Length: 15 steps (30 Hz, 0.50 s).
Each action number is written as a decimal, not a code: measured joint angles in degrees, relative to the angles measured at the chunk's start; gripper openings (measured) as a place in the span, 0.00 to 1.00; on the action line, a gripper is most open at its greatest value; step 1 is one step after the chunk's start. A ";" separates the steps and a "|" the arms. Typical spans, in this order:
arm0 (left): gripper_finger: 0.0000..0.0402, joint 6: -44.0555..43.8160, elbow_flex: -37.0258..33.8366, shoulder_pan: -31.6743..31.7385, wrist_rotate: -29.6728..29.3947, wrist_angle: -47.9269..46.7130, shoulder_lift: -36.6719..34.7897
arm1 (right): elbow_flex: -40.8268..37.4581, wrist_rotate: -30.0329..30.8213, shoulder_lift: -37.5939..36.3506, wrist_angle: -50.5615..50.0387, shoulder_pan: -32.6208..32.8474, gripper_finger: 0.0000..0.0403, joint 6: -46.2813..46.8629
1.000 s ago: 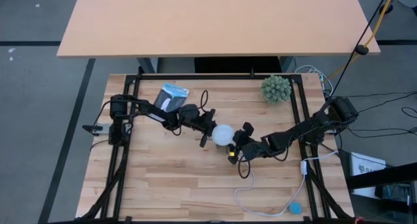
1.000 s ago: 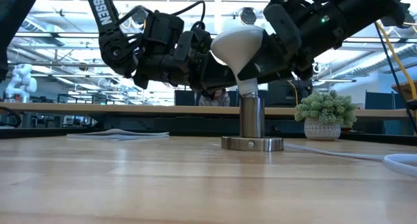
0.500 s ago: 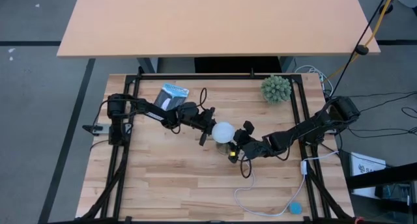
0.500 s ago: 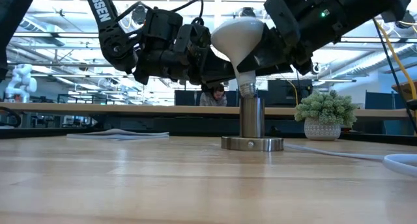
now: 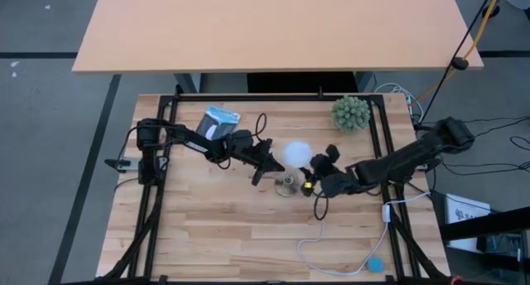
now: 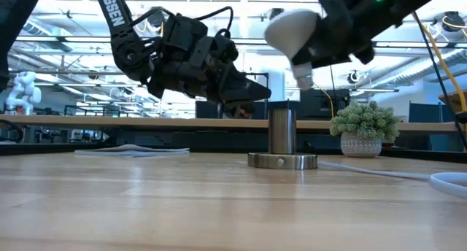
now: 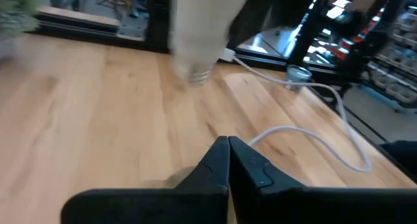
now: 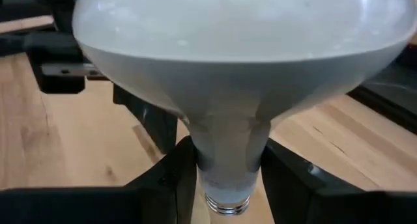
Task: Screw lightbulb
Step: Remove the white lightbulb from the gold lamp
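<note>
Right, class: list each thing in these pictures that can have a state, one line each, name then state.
lightbulb: held in the air, tilted, not in the socket, off to one side of it.
socket: upright on the table, empty.
right claw: shut on the lightbulb's neck.
left claw: shut, holding nothing, beside the socket.
potted plant: upright at the table's far edge.
white cord: lying loose on the table.

A spiky green plant (image 5: 351,113) stands at the far right of the wooden surface (image 5: 215,227), a blue-and-white packet (image 5: 219,122) lies far left, a white cord (image 5: 331,256) trails past a small blue container (image 5: 376,264)
</note>
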 joint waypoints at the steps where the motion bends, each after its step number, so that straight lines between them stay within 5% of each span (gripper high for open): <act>1: 0.00 -0.02 0.02 0.09 -0.39 0.00 0.00 | -0.02 -0.07 -1.47 -2.71 0.08 0.33 1.74; 6: 0.00 -0.02 0.02 0.34 -0.83 0.10 0.00 | 0.04 -4.12 -7.51 -17.92 -0.23 0.34 15.21; 15: 0.00 -0.13 0.02 0.48 -1.62 1.37 -0.02 | 0.02 -23.29 -5.99 -38.14 -2.01 0.34 37.78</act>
